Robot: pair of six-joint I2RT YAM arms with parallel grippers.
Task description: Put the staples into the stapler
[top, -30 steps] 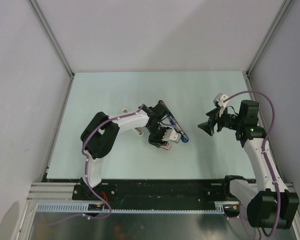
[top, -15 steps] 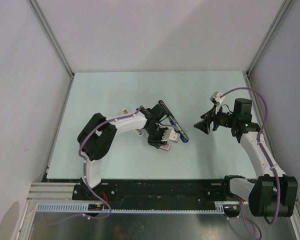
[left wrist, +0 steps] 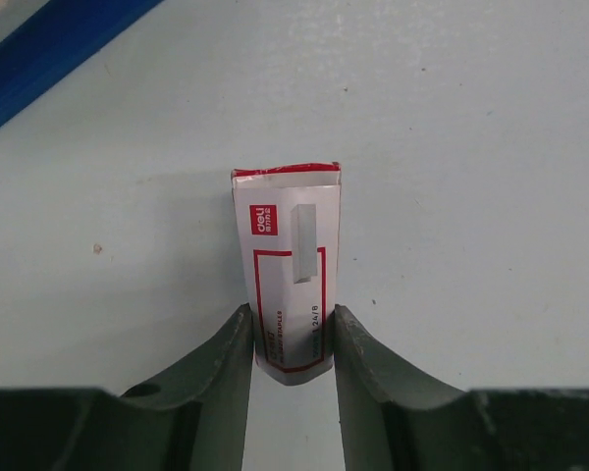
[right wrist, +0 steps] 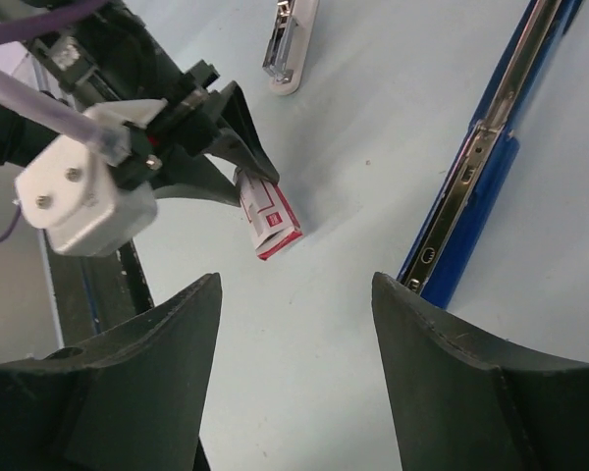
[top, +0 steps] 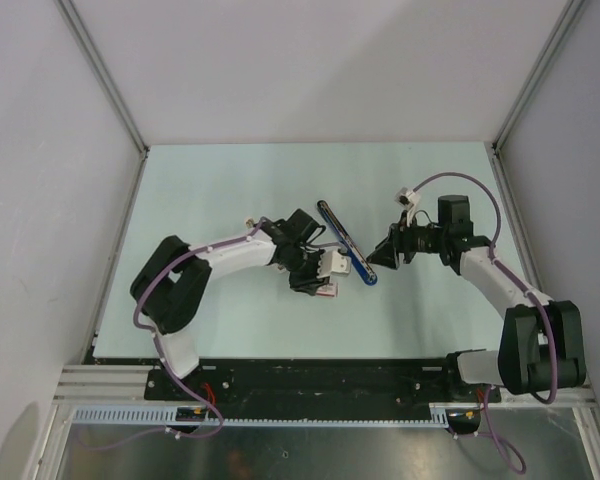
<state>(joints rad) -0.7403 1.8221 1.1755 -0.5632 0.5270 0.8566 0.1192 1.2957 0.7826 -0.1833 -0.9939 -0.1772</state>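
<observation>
The staples' box (left wrist: 287,265), white with red print, is held tilted up off the pale table. My left gripper (left wrist: 290,339) is shut on its near end, with a finger pressed against each long side. In the top view that gripper (top: 320,282) and the box (top: 327,290) sit just left of the stapler (top: 346,245), which lies opened out, a long blue strip with a metal rail (right wrist: 476,162). No loose staples show. My right gripper (right wrist: 294,285) stands open and empty over bare table on the far side of the stapler from the box (right wrist: 270,221). In the top view this gripper (top: 376,258) is beside the stapler's near end.
A small white object with a metal part (right wrist: 290,44) lies on the table beyond the left gripper. White walls and aluminium posts enclose the pale green table (top: 230,180) at the back and sides. The black base rail (top: 320,375) runs along the near edge.
The left gripper's jaws have closed onto the staples' box. The right arm has swung left and stretched out towards the stapler, its jaws a little narrower than before.
</observation>
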